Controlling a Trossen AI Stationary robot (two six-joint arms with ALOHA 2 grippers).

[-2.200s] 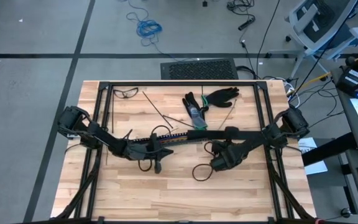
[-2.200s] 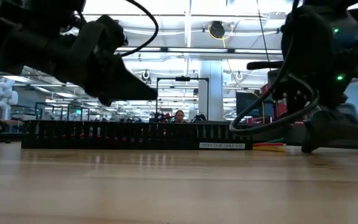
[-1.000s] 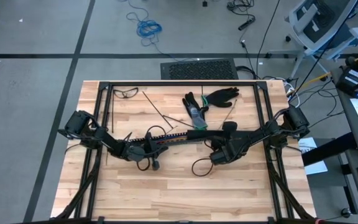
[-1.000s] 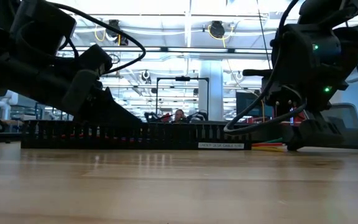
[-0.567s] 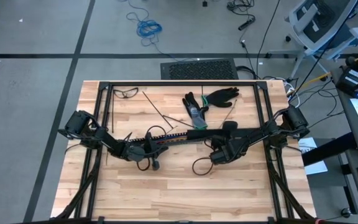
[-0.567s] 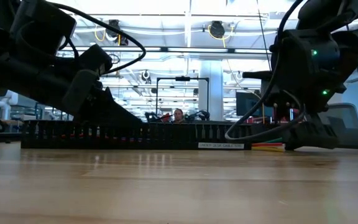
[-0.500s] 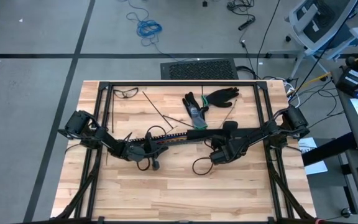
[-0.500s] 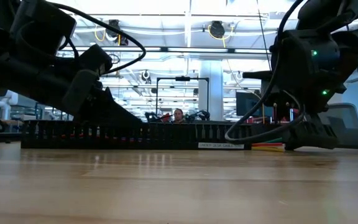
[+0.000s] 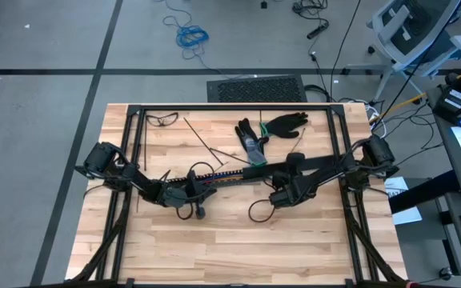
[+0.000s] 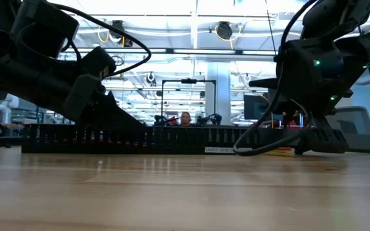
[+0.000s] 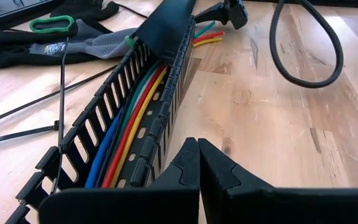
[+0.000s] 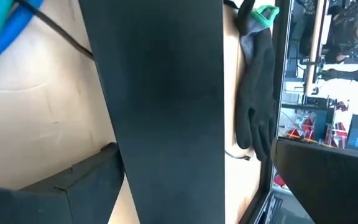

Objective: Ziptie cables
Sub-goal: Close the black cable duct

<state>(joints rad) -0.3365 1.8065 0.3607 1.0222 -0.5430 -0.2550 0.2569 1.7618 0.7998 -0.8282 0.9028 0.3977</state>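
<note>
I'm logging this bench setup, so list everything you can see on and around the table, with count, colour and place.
slotted rail: one, black, across mid-table
cables: several, blue, red, green, black, yellow, lying inside the rail
zipties: a few, dark, loose on the table behind the rail
gloves: two, black, far side of the table
safety glasses: one, far left corner
table: one, light wood
person: one, far background
left gripper: jaws shut, at the rail's left end
right gripper: jaws wide, at the rail's right end
</note>
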